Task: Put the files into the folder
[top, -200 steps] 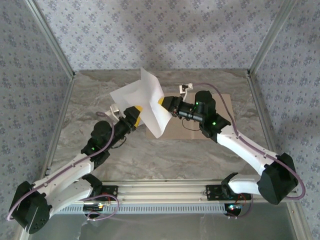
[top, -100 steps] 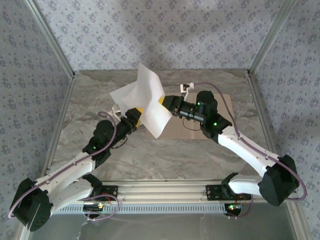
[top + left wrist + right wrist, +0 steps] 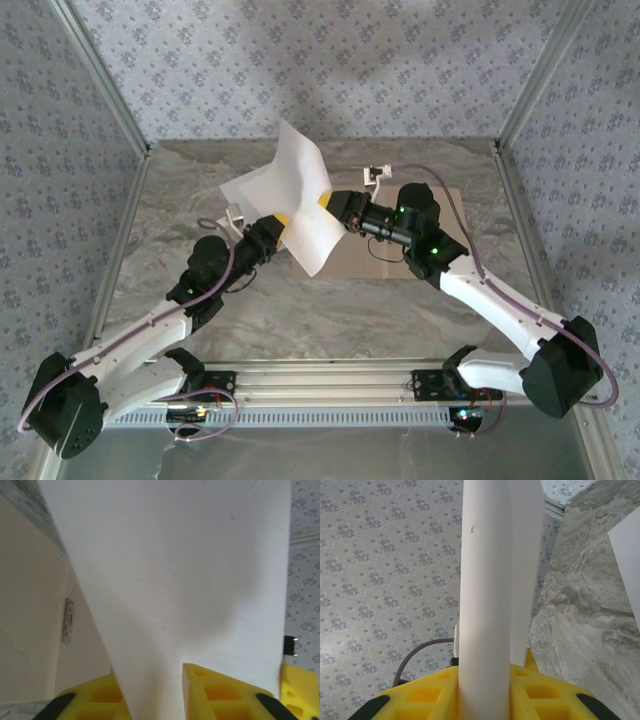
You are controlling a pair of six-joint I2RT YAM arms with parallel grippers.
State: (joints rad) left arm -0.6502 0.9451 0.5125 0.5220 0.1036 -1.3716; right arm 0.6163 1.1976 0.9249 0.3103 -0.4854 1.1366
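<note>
A thin, blank white paper sheet is lifted above the middle of the grey marbled table, bent and fanned between the two arms. The left gripper has its yellow fingers drawn in narrow on the lower edge of the paper, which runs up between them in the left wrist view. The right gripper pinches the paper from the right, where it curls into a tube between that gripper's jaws. The flat tan cardboard folder lies open on the table just right of the sheet, partly under the right arm. Its pale inside and small metal clip show beside the paper in the left wrist view. The step in hand appears to be passing the sheet from the right gripper to the left. The next move likely calls for the right gripper to let go while the left one keeps hold of the lifted paper.
</note>
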